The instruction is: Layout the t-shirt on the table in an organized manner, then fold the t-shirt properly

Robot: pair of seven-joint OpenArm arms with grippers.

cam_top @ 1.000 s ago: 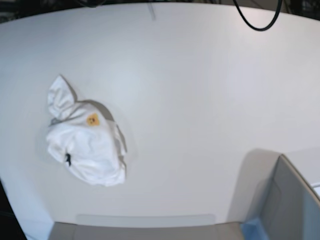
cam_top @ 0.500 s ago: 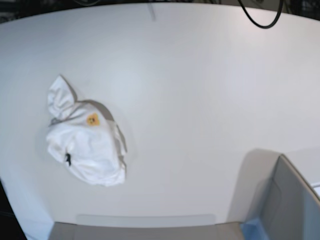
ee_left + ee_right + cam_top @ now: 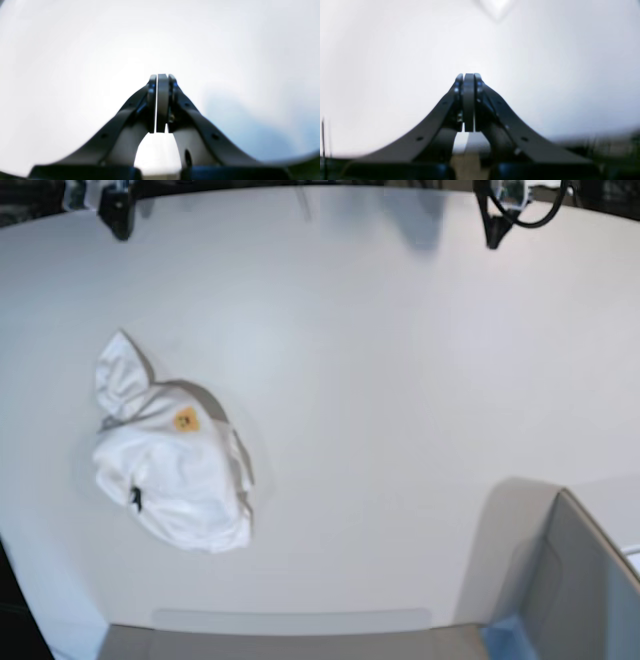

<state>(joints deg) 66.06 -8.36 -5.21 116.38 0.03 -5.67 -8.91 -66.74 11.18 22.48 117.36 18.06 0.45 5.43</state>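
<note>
Surface: we work over the table (image 3: 400, 380), a broad plain white top with a curved far edge; most of it lies bare.
T-shirt: the t-shirt (image 3: 170, 470) sits bunched in a heap on the base view's left side, near the table's left edge, well apart from both arms. It is rolled on itself, but we see a small print or patch.
Marks on the cloth: a small orange-yellow print or patch shows on the upper part of the heap and a small black label (image 3: 136, 499) lower on its left; we judge these useful for finding the collar and a side seam.
One loose part: a lobe of cloth, perhaps a sleeve, sticks up toward the far side of the heap.
Right gripper: the right gripper (image 3: 468, 77) has its jaws pressed together on nothing; in the base view it hangs at the far left edge of the table, on the shirt's side.
Left gripper: the left gripper (image 3: 162, 78) is likewise closed and empty, over bare table at the far right.
Stage: we judge that the layout has not begun.
Next need: the jaws must part before either can pinch cloth.
Other: a grey box (image 3: 580, 590) with a blue edge stands at the near right, away from the shirt.
</note>
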